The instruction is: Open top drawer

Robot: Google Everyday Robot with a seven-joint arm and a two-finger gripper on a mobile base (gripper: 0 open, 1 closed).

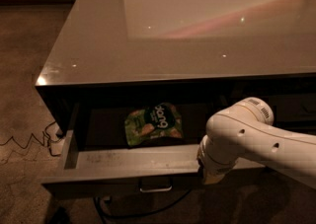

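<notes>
Cable (pixel 143 210) curves dark across the floor at the bottom centre of the frame, under the furniture. Just above it sits the small bar handle (pixel 156 187), centred on the shadowed front of the top drawer (pixel 123 161), which stands well out from the body of the table (pixel 98 50), its grey front rim running across the lower middle of the frame and its left side wall angling back into the dark opening.

At the lower right, the tool (pixel 211 175) hangs at the drawer's front edge, to the right of the handle, its pale tip against or just before the rim (contact cannot be made out). Whether it is apart or together cannot be told, since the bulky white arm (pixel 256 141) that reaches in from the right edge covers most of it.

Farther back, a green snack bag (pixel 154 124) lies flat on the drawer floor, left of the arm. Above, the table's glossy grey top fills the upper frame with a pale reflection. Brown carpet (pixel 24 45) spreads over the left side, with a thin zigzag wire (pixel 24 141) lying on it.
</notes>
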